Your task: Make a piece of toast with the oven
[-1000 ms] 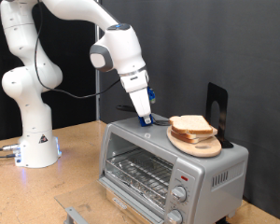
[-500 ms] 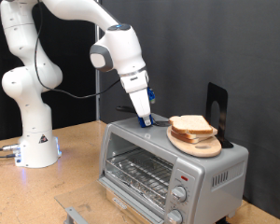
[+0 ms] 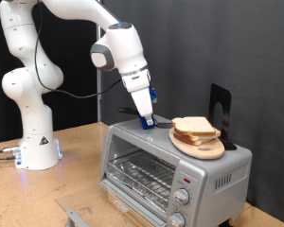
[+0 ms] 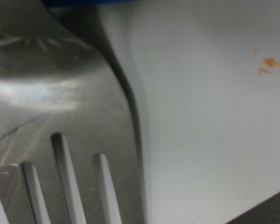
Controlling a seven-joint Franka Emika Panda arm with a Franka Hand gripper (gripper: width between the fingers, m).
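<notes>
Toast-making at a laboratory bench: a white Franka arm (image 3: 62, 38) reaches down so that its pincer (image 3: 147, 120) stands on the flat top of the oven (image 3: 170, 161), tilted slightly, its tip touching the metal near the top's rear edge; whether its fingers are apart or together cannot be told from either view. The piece of toast (image 3: 191, 126) lies uppermost in a small stack of like slices on a round wooden board (image 3: 201, 147), which rests on the oven's top at about three o'clock from the pincer, near it but not touching. Behind the board, at roughly one o'clock from it, a black stand (image 3: 219, 110) rises upright against the dark backdrop. The silver oven sits on the wooden worktop (image 3: 76, 180) with its glass-fronted door (image 3: 135, 170) folded down open, the wire rack (image 3: 133, 174) showing inside, and round knobs (image 3: 183, 197) with a small red mark (image 3: 186, 177) at the front's right in the exterior view. The arm's base (image 3: 35, 151) stands at nine o'clock from the oven, well apart from it. The wrist view shows, very close and blurred, a slotted metal spatula blade (image 4: 56, 121) lying over the pale oven top (image 4: 215, 112), which carries a small orange speck (image 4: 268, 64).
</notes>
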